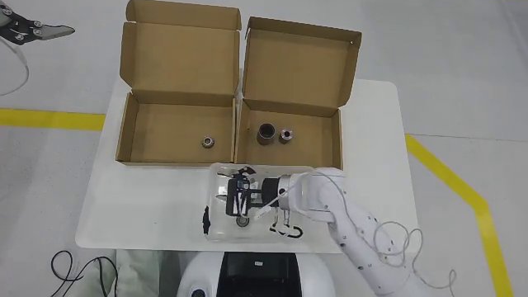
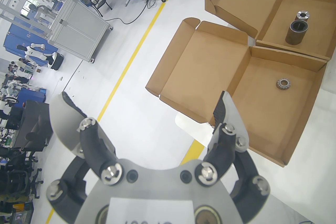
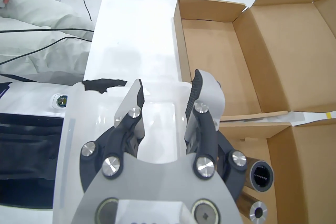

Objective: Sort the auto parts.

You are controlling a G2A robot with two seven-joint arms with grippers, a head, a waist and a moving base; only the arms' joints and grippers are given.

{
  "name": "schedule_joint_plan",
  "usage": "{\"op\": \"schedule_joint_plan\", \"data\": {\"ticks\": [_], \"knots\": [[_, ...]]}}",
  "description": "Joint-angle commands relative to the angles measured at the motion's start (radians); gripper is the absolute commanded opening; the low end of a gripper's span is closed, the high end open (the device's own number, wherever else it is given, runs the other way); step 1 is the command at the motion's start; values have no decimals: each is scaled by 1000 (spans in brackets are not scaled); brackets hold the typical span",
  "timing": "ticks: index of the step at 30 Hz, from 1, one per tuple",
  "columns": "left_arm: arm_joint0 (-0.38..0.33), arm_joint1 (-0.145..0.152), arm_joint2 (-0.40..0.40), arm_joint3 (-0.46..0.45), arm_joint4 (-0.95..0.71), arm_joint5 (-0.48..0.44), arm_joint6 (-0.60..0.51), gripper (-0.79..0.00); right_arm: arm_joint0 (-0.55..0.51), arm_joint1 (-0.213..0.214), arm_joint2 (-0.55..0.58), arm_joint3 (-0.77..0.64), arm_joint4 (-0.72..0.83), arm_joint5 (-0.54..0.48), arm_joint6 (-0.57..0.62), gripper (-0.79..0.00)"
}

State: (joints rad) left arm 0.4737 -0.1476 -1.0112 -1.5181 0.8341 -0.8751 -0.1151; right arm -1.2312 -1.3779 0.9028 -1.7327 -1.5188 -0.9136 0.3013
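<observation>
Right gripper (image 3: 168, 80), jaws apart, seemingly empty, above clear tray (image 1: 264, 170)

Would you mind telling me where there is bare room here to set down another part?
Bare tabletop lies beside the clear tray, in front of the box holding one bearing; that box's floor is mostly free too. Crowded: the tray, with the right gripper over it.

White arm, grey-plate grippers with black links.
Right arm (image 1: 356, 224) was white and segmented, thin white cable (image 1: 418, 243) looping behind the gripper. Right gripper (image 3: 168, 79) and left gripper (image 2: 143, 95) each had a grey base plate (image 3: 157, 183), black linkages (image 3: 118, 130), silver screws (image 3: 111, 166) and pale fingers (image 3: 212, 93) with black ribbed pads (image 3: 193, 93).
</observation>
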Motion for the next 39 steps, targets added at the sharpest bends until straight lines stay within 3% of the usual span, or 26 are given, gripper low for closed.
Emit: {"op": "schedule_joint_plan", "data": {"ticks": [1,15,22,39], "knots": [[0,0,0,0,0,0,0,0,-22,9,5,-13,-22,-17,3,-468],[0,0,0,0,0,0,0,0,-33,30,-64,13,-161,-35,77,-459],[0,0,0,0,0,0,0,0,-2,37,-75,50,-134,-99,106,-474],[0,0,0,0,0,0,0,0,69,37,-169,112,-28,-85,274,-428]]}}
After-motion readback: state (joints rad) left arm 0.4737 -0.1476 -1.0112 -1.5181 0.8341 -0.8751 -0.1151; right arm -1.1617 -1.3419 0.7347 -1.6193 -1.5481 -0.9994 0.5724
